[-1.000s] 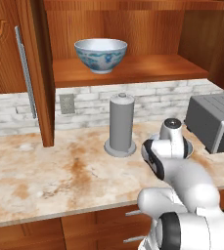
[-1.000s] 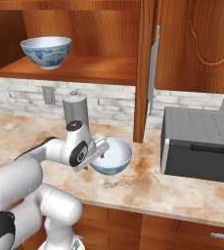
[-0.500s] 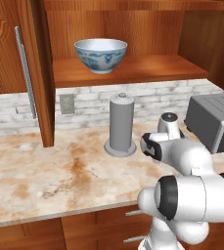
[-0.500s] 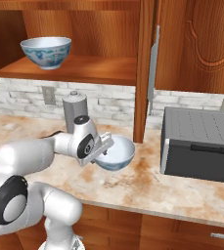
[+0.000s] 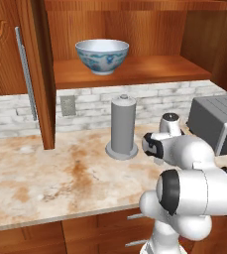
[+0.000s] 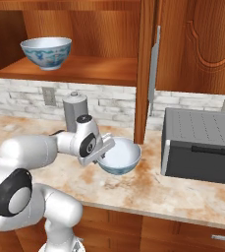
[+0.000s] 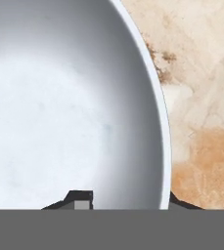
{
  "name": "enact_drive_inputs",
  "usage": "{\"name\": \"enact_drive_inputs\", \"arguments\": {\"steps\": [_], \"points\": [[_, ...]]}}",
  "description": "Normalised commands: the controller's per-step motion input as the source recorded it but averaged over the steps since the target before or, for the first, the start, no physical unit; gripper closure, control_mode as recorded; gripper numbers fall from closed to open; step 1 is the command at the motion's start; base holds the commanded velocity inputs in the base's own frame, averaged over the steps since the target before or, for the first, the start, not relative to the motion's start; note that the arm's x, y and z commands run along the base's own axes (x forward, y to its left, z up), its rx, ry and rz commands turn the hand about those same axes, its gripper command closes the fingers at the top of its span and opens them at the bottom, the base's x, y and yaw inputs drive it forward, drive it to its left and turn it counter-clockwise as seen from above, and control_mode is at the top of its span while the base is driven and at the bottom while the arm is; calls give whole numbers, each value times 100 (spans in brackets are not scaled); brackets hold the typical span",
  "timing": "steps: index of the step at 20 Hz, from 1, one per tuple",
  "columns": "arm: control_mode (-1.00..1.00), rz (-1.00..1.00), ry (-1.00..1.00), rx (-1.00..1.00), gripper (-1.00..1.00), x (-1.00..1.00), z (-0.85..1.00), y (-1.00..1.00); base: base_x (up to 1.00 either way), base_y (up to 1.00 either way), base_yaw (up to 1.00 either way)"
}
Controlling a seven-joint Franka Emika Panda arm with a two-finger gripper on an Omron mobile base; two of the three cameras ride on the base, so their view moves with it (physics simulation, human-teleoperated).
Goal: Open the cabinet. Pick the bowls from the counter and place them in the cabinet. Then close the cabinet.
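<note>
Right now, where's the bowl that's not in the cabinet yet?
In the right base view the bowl sits on the counter, between the grey cylinder and the dark grey box, at the claw.

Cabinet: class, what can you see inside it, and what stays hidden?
Inside the cabinet, one bowl stands on the shelf. Its upper part is cut off by the frame, so anything higher stays unseen.

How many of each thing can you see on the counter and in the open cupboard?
Bowls: 2, one on the cabinet shelf, one on the counter at the gripper
Grey cylinder: 1
Dark grey box appliance: 1
Total: 4
</note>
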Motion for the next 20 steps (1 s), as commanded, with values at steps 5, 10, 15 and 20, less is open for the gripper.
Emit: {"name": "enact_drive_inputs", "arguments": {"steps": [5, 10, 15, 20], "points": [[-100, 0, -2, 0, 100, -17, -1, 2, 0, 0, 0], [-100, 5, -2, 0, 100, -31, 31, 0, 0, 0, 0], [-100, 18, -11, -1, 100, -50, 69, 18, 0, 0, 0], [-100, 18, -3, -2, 100, -52, 72, 13, 0, 0, 0]]}}
